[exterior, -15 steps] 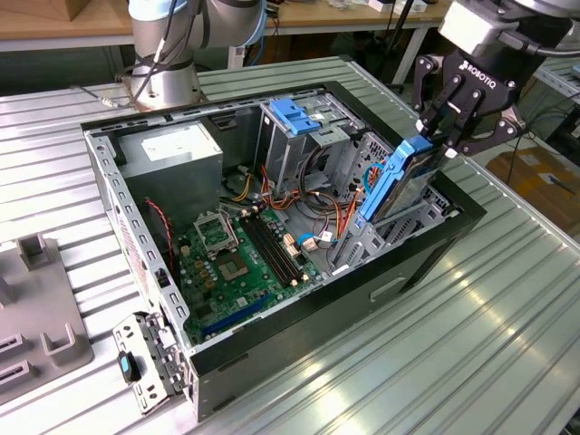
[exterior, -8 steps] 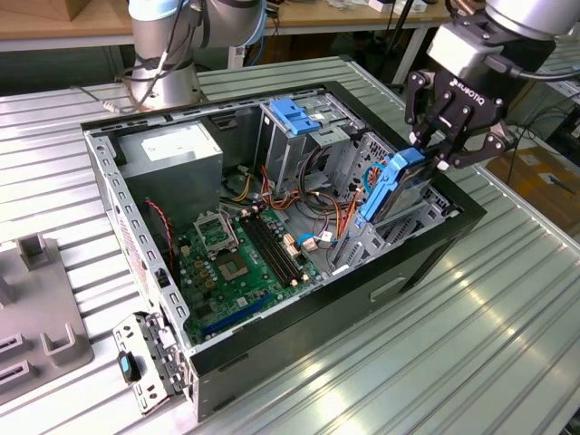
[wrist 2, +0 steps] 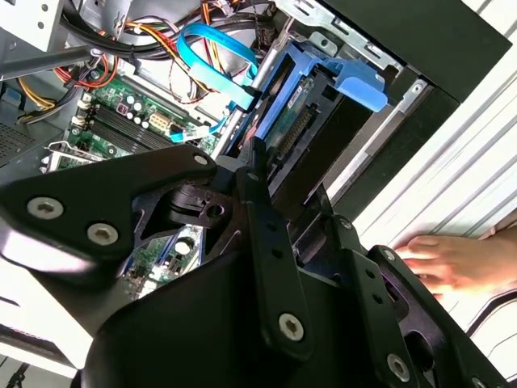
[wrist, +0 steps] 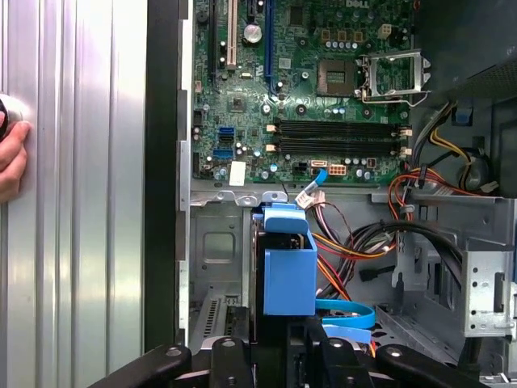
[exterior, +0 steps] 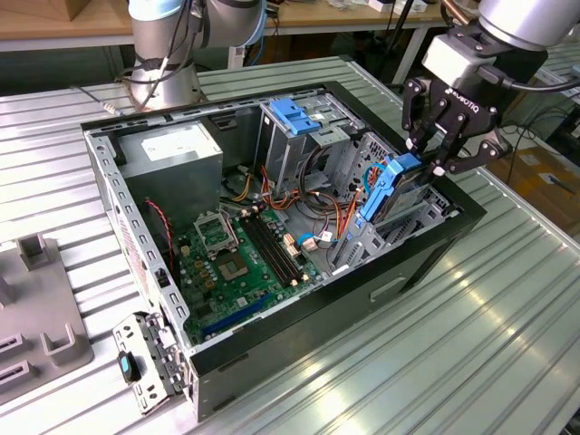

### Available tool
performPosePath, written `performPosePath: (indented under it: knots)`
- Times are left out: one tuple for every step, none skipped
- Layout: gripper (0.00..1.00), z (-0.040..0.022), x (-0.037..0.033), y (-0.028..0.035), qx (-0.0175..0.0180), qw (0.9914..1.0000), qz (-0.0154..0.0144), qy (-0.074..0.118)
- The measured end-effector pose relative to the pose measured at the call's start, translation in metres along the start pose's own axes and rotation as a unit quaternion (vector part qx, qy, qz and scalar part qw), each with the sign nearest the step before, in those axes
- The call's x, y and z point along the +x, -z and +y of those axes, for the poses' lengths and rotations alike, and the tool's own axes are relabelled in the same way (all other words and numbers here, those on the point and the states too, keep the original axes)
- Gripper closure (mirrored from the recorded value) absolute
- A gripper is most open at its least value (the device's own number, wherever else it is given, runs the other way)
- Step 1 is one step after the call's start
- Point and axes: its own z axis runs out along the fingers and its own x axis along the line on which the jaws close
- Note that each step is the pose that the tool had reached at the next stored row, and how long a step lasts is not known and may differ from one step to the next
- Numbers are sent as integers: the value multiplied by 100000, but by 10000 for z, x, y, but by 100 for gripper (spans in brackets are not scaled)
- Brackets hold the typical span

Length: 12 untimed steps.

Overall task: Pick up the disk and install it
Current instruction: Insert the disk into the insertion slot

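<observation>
Looks like a robotics lab or workshop: ribbed metal table point(exterior: 507, 299) carrying an opened computer case point(exterior: 299, 337) with bare motherboard point(exterior: 231, 258) and loose cables point(exterior: 340, 222), robot arm base point(exterior: 163, 63) mounted at the table's far edge, grey slotted fixtures point(exterior: 36, 313) at the exterior view's left, wooden workbenches point(exterior: 54, 29) on metal legs behind.

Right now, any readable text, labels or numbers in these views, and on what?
Gripper body: white maker's lettering, not transcribed.
Power supply white label: too small to read.
Motherboard silkscreen: too small to read.
Disk, blue frame: no print seen.
</observation>
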Motion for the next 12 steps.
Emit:
performPosePath:
  knots:
    - [65,0,0,0,2,100000,0,2]
    - [65,0,0,-1,3,100000,-2,1]
    - [65,0,0,-1,3,100000,-5,8]
    - [64,0,0,-1,2,100000,-3,7]
    - [64,0,0,0,3,100000,9,4]
    - [58,0,0,-2,2,100000,-7,3]
    - [58,0,0,-2,2,100000,-2,5]
    - [58,1,0,-7,2,100000,-12,4]
    - [58,11,1,-28,2,100000,-12,6]
    - [58,22,2,-66,4,100000,-5,-1]
    - [58,25,3,-102,2,100000,1,8]
    - [58,30,4,-123,3,100000,0,2]
